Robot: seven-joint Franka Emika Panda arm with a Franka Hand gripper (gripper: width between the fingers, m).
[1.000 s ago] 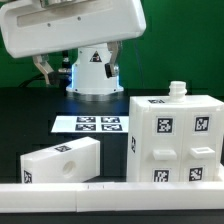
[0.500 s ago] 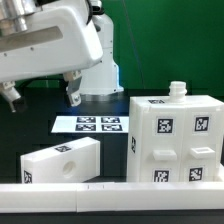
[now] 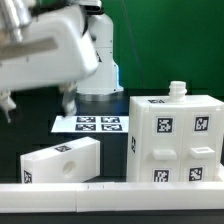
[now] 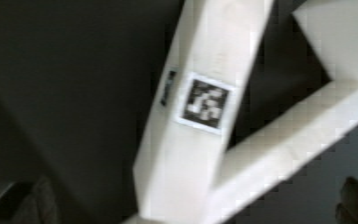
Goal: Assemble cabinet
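**Over the bench's front, toward the exterior view's left: gripper spread wide, empty**

Room: white parts lie under the gripper (image 3: 38, 102). Its fingers (image 3: 68, 100) are far apart with nothing between.
Toward the exterior view's right, the cabinet body (image 3: 175, 140) is cut off by the frame.
The rail (image 3: 110, 192) lines the bench's front edge and hides the body's foot.
The smaller cabinet block (image 3: 60, 162) sits behind the rail, well apart from the body.
The marker board (image 3: 95, 124) lies mid-bench.
Wrist view: tagged white slab (image 4: 202, 100), blurred, can't tell which part.
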